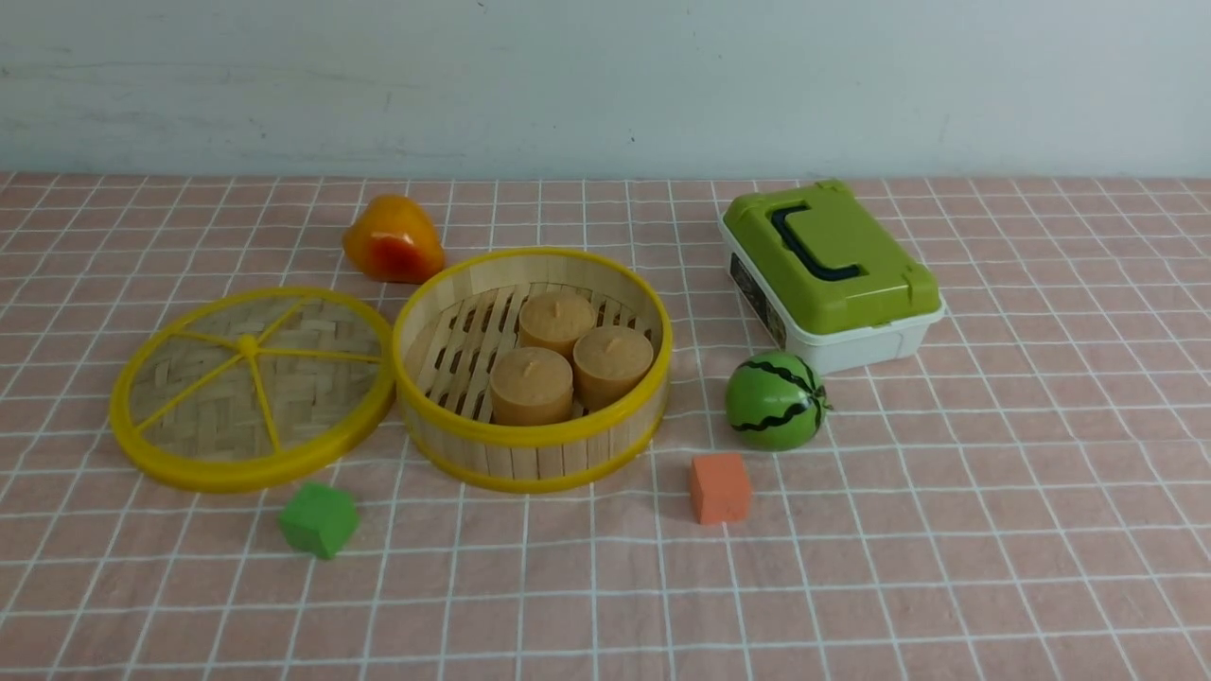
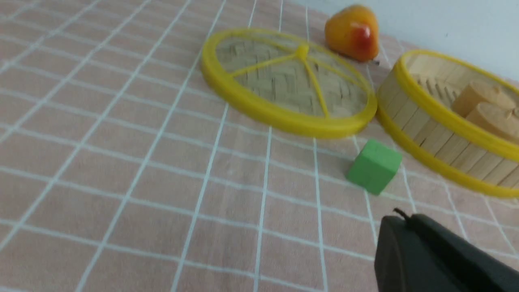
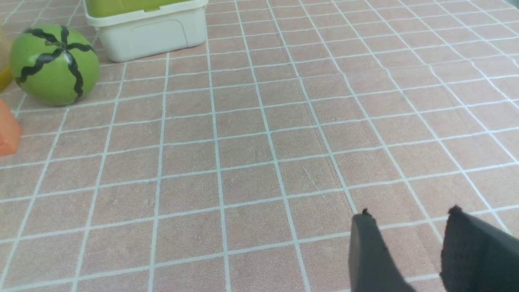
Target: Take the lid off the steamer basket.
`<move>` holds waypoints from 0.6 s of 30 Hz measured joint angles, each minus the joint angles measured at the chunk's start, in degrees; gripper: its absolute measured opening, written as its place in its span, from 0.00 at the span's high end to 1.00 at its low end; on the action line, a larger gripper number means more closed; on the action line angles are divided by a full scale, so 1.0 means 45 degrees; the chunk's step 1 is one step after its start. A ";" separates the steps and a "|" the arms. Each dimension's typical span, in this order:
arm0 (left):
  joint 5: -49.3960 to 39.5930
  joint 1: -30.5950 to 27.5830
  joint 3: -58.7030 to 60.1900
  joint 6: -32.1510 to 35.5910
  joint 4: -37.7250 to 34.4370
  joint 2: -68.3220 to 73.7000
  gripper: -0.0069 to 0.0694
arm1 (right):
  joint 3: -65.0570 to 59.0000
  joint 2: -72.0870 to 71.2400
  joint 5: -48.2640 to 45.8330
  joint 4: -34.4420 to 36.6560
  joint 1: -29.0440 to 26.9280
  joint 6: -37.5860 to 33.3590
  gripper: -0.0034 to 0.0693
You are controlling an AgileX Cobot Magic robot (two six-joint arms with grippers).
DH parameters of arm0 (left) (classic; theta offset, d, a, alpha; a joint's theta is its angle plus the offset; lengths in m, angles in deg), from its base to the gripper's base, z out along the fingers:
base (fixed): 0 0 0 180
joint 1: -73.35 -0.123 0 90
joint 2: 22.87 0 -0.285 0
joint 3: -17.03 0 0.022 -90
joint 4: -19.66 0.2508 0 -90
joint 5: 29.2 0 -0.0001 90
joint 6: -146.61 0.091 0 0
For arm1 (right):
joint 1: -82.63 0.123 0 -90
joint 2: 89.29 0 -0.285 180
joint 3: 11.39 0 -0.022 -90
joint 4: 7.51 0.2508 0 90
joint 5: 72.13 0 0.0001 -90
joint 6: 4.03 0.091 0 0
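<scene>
Left gripper [image 2: 399,217] is showing its fingers pressed together, gripping nothing, hanging low over the checked cloth [image 1: 851,586]. The right gripper [image 3: 409,214] is holding its fingers apart, empty too, over bare squares.

Moving outward: the green cube [image 2: 374,171] is sitting just ahead of the left fingers. Beyond it the lid [image 1: 251,388] is lying flat on the cloth, off the steamer basket [image 1: 530,454] and right up against its left side. Whether the rims are touching, I cannot tell. So the job is looking done.

The risk now: a low swing of the left arm could be clipping that cube or shoving the lid into the basket, jolting what's inside.

Counting up: one lid, one basket, three brown cakes [image 1: 556,322], one green cube, one orange cube [image 1: 720,487], one toy watermelon [image 1: 776,400], one orange-red fruit [image 1: 393,238], one white box with a green lid [image 1: 833,274].
</scene>
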 joint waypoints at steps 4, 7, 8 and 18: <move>-0.0675 0.0184 0.0150 0.0530 -0.0254 -0.0018 0.93 | 0.0000 0.0000 -0.0011 0.0000 0.0000 0.0000 0.62; -0.0753 0.0345 0.0156 0.1285 -0.0313 -0.0018 0.93 | 0.0000 0.0000 -0.0011 0.0000 0.0000 0.0000 0.62; -0.0764 0.0392 0.0156 0.1510 -0.0358 -0.0018 0.93 | 0.0000 0.0000 -0.0011 0.0000 0.0000 0.0000 0.62; -0.0813 0.0406 0.0156 0.1697 -0.0411 -0.0018 0.93 | 0.0000 0.0000 -0.0011 0.0000 0.0000 0.0000 0.62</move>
